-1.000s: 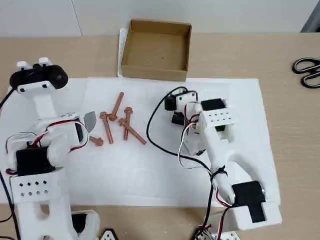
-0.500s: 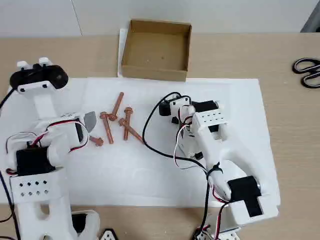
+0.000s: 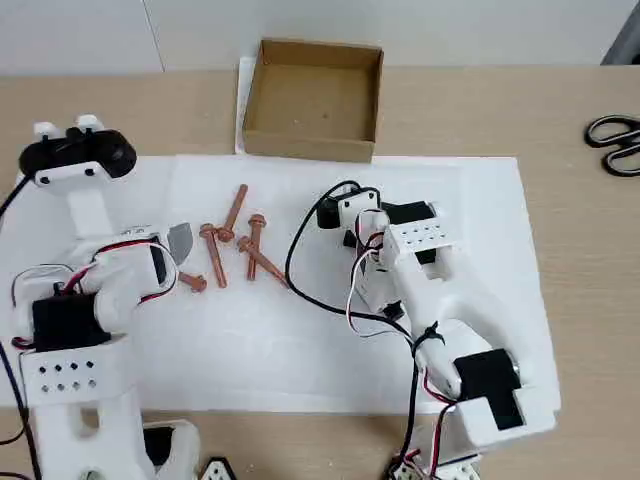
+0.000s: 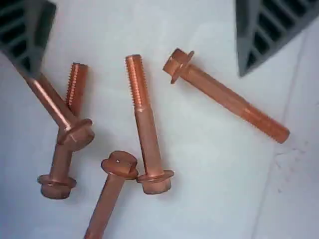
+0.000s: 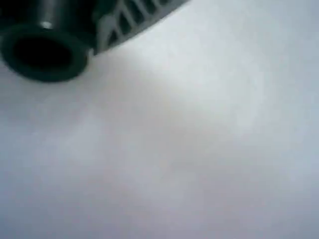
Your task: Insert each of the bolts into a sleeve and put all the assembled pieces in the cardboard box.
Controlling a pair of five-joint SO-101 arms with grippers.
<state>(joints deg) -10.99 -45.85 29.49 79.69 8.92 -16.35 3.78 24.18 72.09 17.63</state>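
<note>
Bolts [image 3: 235,245], five of them and copper in colour, lie close together on the white sheet [image 3: 280,350]. They are between the two arms, not far from the cardboard box [image 3: 310,147]. Some of them cross or touch. The left gripper [image 4: 134,74] hangs over them with its jaws wide open, holding nothing. A black sleeve [image 5: 42,52] sits right by the right gripper [image 5: 129,20], but I cannot tell if those jaws hold it. Scissors [image 3: 615,143] lie far off on the table [image 3: 480,110].
</note>
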